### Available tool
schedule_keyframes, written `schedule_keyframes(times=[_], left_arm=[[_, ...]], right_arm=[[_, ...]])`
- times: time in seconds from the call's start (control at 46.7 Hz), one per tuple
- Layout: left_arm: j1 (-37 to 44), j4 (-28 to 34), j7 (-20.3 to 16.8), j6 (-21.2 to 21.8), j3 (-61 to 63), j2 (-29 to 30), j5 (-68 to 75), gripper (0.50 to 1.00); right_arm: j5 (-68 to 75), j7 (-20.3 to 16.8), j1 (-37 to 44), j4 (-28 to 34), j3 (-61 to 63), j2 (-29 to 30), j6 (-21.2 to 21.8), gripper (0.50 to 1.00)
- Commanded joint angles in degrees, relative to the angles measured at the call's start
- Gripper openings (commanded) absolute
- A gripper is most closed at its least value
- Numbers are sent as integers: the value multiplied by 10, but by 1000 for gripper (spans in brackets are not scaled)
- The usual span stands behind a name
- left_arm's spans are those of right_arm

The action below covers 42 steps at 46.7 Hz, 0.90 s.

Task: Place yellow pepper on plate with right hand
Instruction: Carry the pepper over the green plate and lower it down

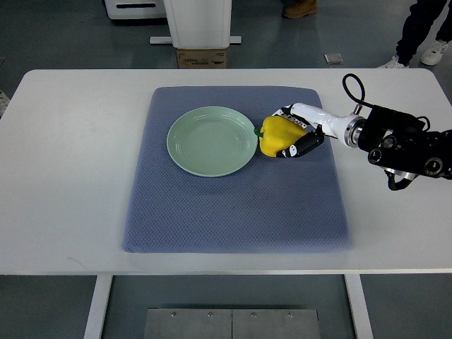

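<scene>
A: Pepper (pixel 277 136) sits just right of the plate (pixel 212 140), stem pointing at the rim, on the blue mat (pixel 233 205).

B: And the right hand (pixel 300 134) is clamped round it, fingers (pixel 305 146) wrapped over its right side.

A: The risk? It's glossy and rounded. A loose grip and it rolls out short of the plate.

B: Or it clips the rim and shoves the plate left.

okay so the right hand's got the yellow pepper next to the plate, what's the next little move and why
Probably carry it a bit further left, over the middle of the plate. The right hand is closed around the yellow bell pepper, which sits just at the right rim of the round pale green plate, over the blue-grey mat, not yet over the plate's centre.
</scene>
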Motion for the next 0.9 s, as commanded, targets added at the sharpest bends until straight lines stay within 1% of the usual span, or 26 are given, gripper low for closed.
schedule_keyframes(times=[0.0, 0.15, 0.364, 0.621, 0.749, 0.878], left_arm=[[-1, 0, 0, 0, 0, 0, -1, 1000], [-1, 0, 0, 0, 0, 0, -1, 1000], [0, 0, 0, 0, 0, 0, 0, 1000], [0, 0, 0, 0, 0, 0, 0, 1000], [-1, 0, 0, 0, 0, 0, 0, 1000], [0, 0, 0, 0, 0, 0, 0, 1000]], right_arm=[[2, -3, 10, -1, 0, 13, 0, 500], [5, -6, 15, -5, 0, 46, 0, 500], [35, -17, 20, -35, 1, 108, 0, 500], [66, -28, 13, -104, 1, 187, 0, 500], [70, -27, 6, -139, 0, 187, 0, 500], [70, -24, -2, -143, 0, 187, 0, 500]])
